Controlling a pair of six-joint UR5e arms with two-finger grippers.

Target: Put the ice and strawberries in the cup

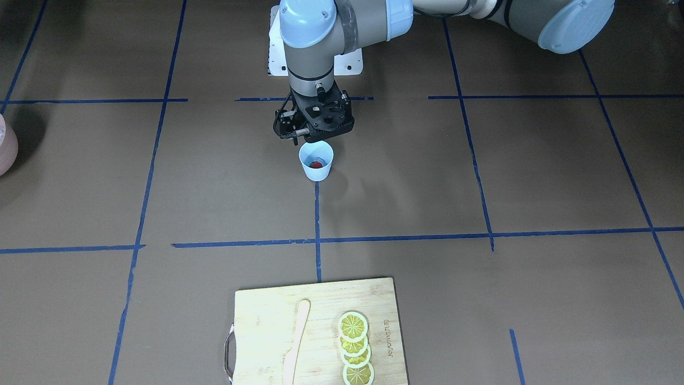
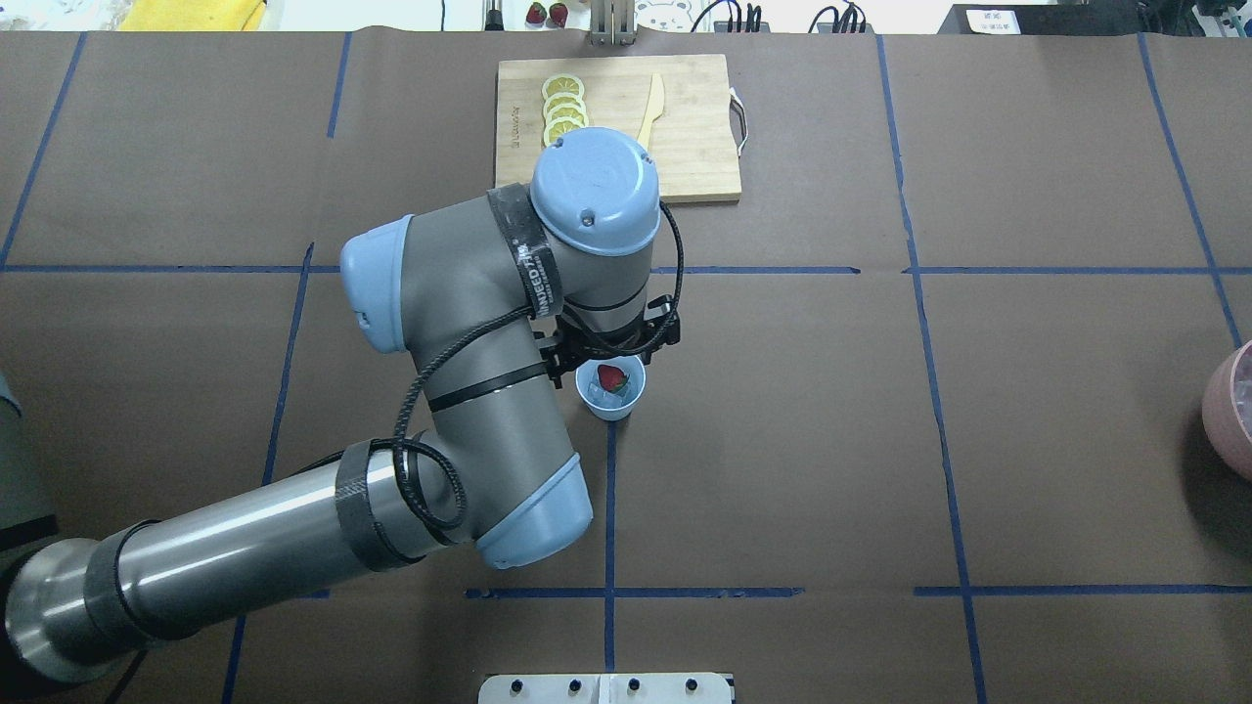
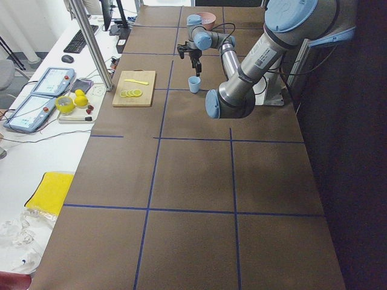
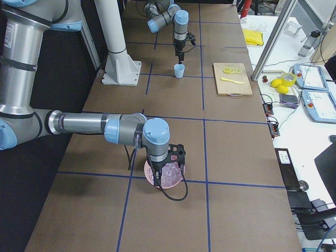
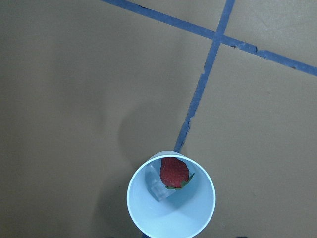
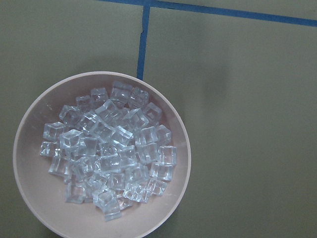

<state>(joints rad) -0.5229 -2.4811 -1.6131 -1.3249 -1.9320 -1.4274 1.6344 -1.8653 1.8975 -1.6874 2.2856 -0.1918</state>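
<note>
The left gripper [image 1: 314, 125] is held up in the air above the cup [image 1: 316, 160]. Its fingers are hidden by its own black body. So it cannot be told if they are spread apart or pressed together.

The little light-blue cup is stood upright on the brown table [image 1: 481, 176]. It is placed right on a blue tape line [image 1: 317, 224]. One red strawberry [image 5: 174, 172] is seen inside the cup, close to its wall. A clear ice cube [image 5: 157, 187] is lying in the cup too, just beside the berry.

The right gripper [image 4: 167, 157] is held over a pink bowl [image 6: 29, 148], well apart from the cup, toward the table's end on the robot's right. This gripper is shown only from the side and from far away, so it cannot be told if it is spread or pressed together. The bowl is filled with a heap of ice cubes [image 6: 106, 153].

A wooden cutting board [image 1: 267, 310] is laid at the side of the table away from the robot. Four lemon slices [image 1: 354, 325] are set on it in a row, each one partly over the next. A wooden knife [image 1: 296, 342] is laid beside them.
</note>
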